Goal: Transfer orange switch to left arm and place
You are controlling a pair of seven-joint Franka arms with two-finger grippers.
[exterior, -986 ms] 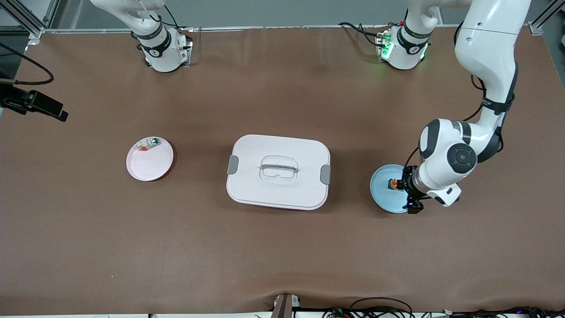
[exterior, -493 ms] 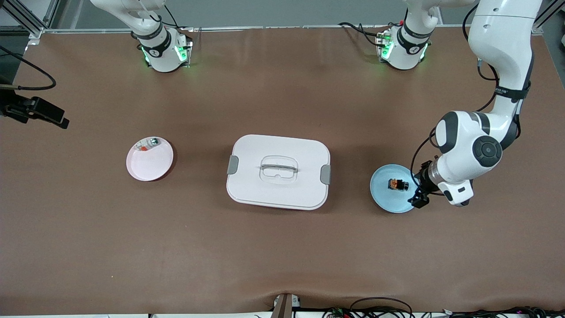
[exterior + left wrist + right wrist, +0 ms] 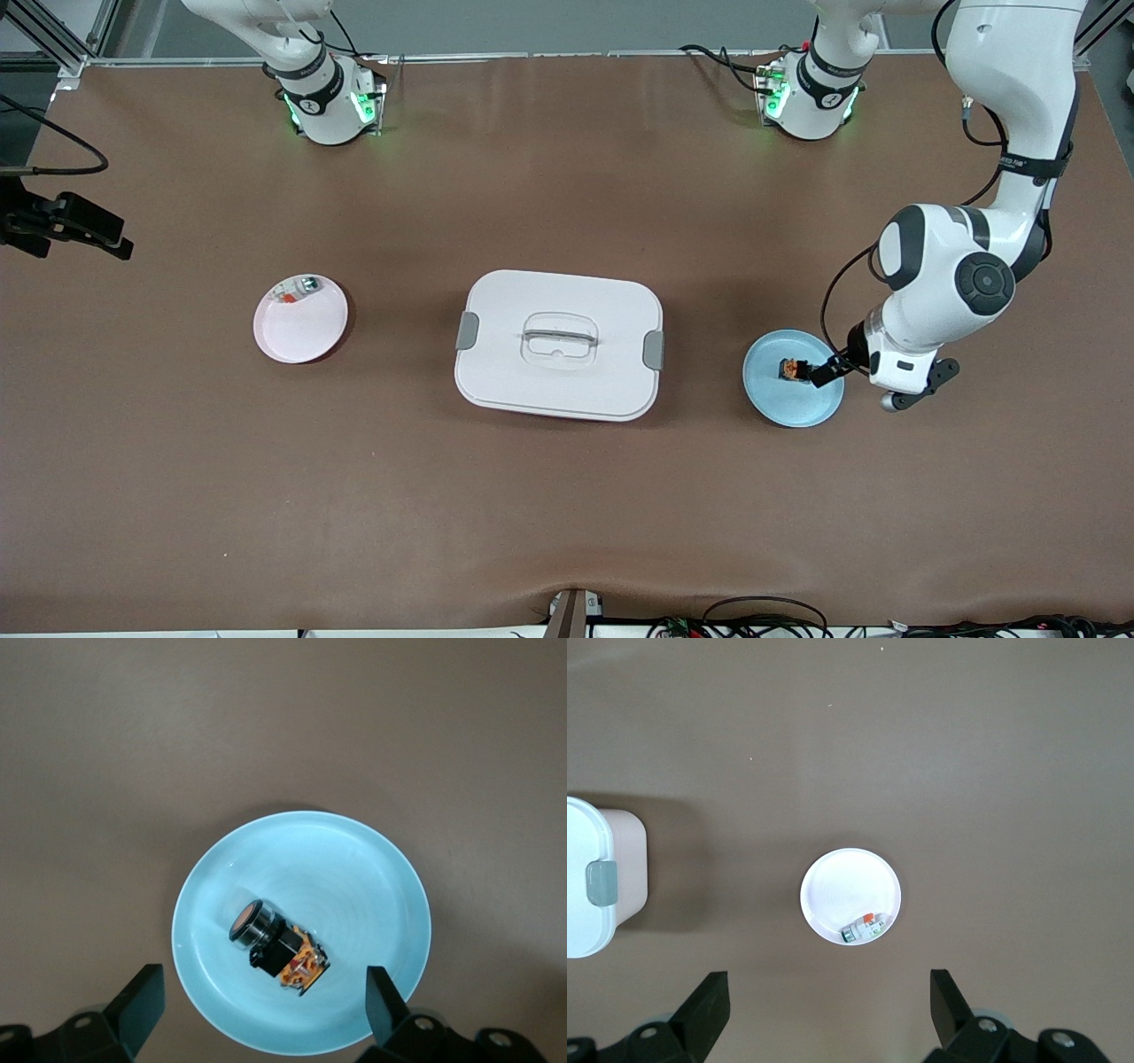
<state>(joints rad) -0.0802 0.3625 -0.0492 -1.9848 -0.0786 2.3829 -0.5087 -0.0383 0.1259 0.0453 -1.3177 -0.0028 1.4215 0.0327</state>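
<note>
While lying on its side in the blue plate [image 3: 788, 403], orange switch [image 3: 791, 369] rests untouched, round orange end and black body both plain in the left wrist view [image 3: 276, 945]. Blue plate [image 3: 372, 877] sits on the brown desk [image 3: 567, 496] toward the left arm's end, well apart from the box [image 3: 558, 344]. Box closed, grey latches at both short sides, midway between the two plates. Pink plate [image 3: 301, 321] toward the right arm's end, holding a small white-green-red piece [image 3: 297, 289], seen also from the right wrist [image 3: 863, 928]. Left gripper [image 3: 873, 377] over the blue plate's edge, jaws spread wide, nothing between them. Right gripper [image 3: 824, 1010] high over the desk above the pink plate [image 3: 849, 886], jaws likewise wide apart and empty.
</note>
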